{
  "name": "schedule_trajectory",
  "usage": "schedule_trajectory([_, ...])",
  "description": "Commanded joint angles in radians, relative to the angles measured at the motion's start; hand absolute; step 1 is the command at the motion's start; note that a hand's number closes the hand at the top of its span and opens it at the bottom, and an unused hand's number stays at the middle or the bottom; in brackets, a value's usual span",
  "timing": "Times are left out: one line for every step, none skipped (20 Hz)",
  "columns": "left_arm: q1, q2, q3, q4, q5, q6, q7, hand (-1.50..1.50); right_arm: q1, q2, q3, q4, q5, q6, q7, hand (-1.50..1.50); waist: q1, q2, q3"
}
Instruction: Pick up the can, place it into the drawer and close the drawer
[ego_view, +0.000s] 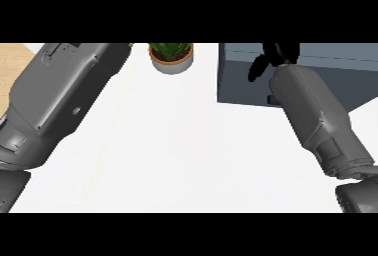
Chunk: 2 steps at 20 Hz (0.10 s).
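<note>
**One hand showing above the drawer unit**

One black hand, the right hand (275, 56), is reaching over the blue-grey drawer unit (240, 80), and its fingers are hanging down, relaxed and spread, holding nothing that I can see. The can is not showing anywhere. To the left of this hand, a potted plant (171, 56) is standing on the white counter (184, 145). The left hand is lying outside the view.

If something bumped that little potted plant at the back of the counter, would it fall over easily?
Probably not easily. The potted plant sits upright in a squat pot that looks wider than tall, so a light nudge would likely slide it across the smooth white counter. Its leaves look stiff but light, adding little top weight. If the pot is ceramic, a fall could chip it.
</note>
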Motion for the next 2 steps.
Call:
schedule_trajectory([0.065,-0.009,-0.023,-0.066,-0.014,0.018,-0.004,-1.50,-0.069,0.010,-0.085,-0.020,-0.088,-0.051,-0.043,-1.50,0.028,0.001,-0.004])
schedule_trajectory([0.053,0.006,-0.023,-0.092,-0.022,0.020,-0.002,-1.50,-0.080,0.011,-0.080,-0.007,-0.082,-0.042,-0.054,-1.50,0.023,0.002,-0.004])
